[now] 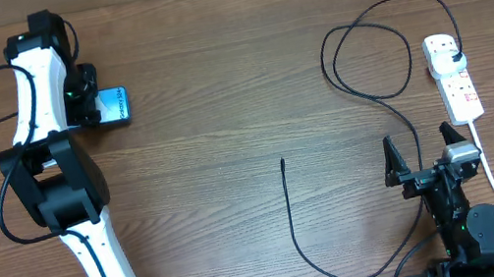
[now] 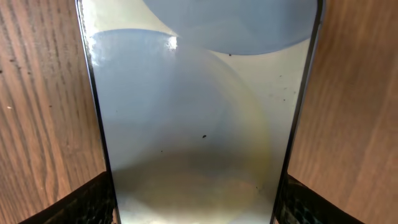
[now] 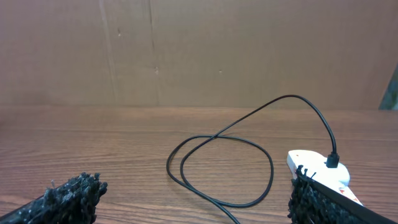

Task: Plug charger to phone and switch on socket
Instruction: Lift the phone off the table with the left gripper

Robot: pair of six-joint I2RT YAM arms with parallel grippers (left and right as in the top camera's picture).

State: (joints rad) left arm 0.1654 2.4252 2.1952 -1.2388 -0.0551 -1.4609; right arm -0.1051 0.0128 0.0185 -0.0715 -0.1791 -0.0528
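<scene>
Charger (image 1: 290, 216) is lying across the right half of the tabletop (image 1: 212, 44) in the overhead view. Its plug is sitting in the socket (image 1: 453, 76), and its free connector tip (image 1: 282, 163) is resting mid-table, pointing away from the robot. That tip is lying left of the right jaws, which are standing wide and empty. It is well apart from the phone (image 1: 114, 105) at far left, whose long axis is running left-right.

In the left wrist view, the left jaws are clamping the phone (image 2: 199, 124) across its long edges, pads (image 2: 87, 202) touching.

In the right wrist view, the cable's loops (image 3: 216, 136) and the socket (image 3: 311, 162) are lying ahead of the wide jaws; the tip is not showing.

Black charger (image 1: 288, 202), white red-switched socket (image 1: 453, 78), light-blue phone (image 1: 113, 105), brown woodgrain table (image 1: 218, 83)
</scene>
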